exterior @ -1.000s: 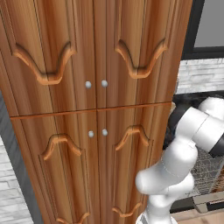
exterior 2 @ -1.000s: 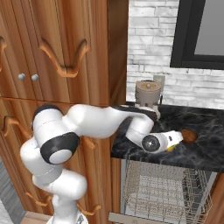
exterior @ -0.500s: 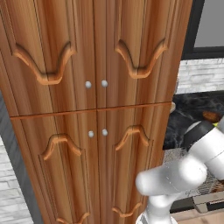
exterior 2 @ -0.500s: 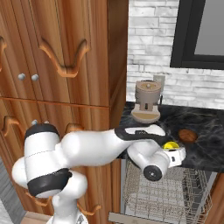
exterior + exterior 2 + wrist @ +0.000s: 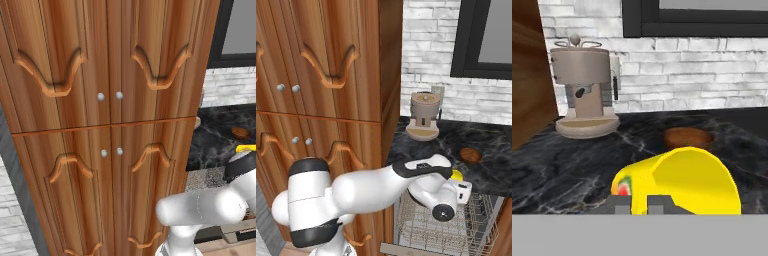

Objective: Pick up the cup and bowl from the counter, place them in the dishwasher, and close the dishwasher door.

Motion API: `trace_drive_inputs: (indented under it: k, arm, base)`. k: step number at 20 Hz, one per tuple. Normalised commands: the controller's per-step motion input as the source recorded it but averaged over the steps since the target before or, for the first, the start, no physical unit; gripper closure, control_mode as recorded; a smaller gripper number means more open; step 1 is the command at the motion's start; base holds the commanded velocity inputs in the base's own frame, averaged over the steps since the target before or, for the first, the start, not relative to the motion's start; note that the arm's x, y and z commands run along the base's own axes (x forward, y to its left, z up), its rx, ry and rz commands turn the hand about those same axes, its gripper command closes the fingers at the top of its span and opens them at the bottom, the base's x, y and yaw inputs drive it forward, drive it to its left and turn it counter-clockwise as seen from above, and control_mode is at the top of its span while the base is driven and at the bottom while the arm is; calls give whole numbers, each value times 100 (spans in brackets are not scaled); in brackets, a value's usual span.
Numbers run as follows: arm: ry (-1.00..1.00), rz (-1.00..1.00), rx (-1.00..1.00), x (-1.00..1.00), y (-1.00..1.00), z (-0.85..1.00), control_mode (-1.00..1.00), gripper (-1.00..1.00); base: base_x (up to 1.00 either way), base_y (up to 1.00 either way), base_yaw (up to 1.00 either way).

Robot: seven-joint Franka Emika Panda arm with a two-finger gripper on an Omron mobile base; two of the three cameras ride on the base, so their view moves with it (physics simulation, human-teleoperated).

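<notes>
My gripper (image 5: 457, 181) is shut on the yellow cup (image 5: 456, 175), holding it at the counter's front edge above the open dishwasher's wire rack (image 5: 436, 225). Seen from the hand, the cup (image 5: 682, 185) lies sideways just ahead of the fingertips (image 5: 619, 205), its orange-red part facing left. The reddish-brown bowl (image 5: 688, 137) rests on the black veined counter (image 5: 572, 165) behind the cup, also visible as the bowl (image 5: 471, 155) to the right. A sliver of the cup (image 5: 246, 148) and the bowl (image 5: 241, 132) show at the right edge of the left base view.
A beige coffee machine (image 5: 423, 115) stands at the counter's back left against the white brick wall. The tall carved wooden cabinet (image 5: 110, 125) rises left of the counter. A dark-framed window (image 5: 481, 40) hangs above. The lowered dishwasher door's edge (image 5: 403, 248) shows below the rack.
The arm has carried the cup away from beside the bowl, forward and up to the counter's front edge over the rack. The bowl has stayed put.
</notes>
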Motion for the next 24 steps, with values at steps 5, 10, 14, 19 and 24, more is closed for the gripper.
trace_drive_inputs:
  k: [5,10,14,19,24]
  arm:
    - [-5,0,54,-4,-33,5,-100,100]
    - [-1,0,59,-3,-26,0,-100,100]
    - [0,0,52,-1,-13,-4,-100,100]
    - [0,0,29,0,3,-26,-100,100]
    - [0,0,2,0,18,-53,-100,100]
  base:
    - [0,0,0]
    - [0,0,0]
    - [0,0,0]
    - [0,0,0]
    - [0,0,0]
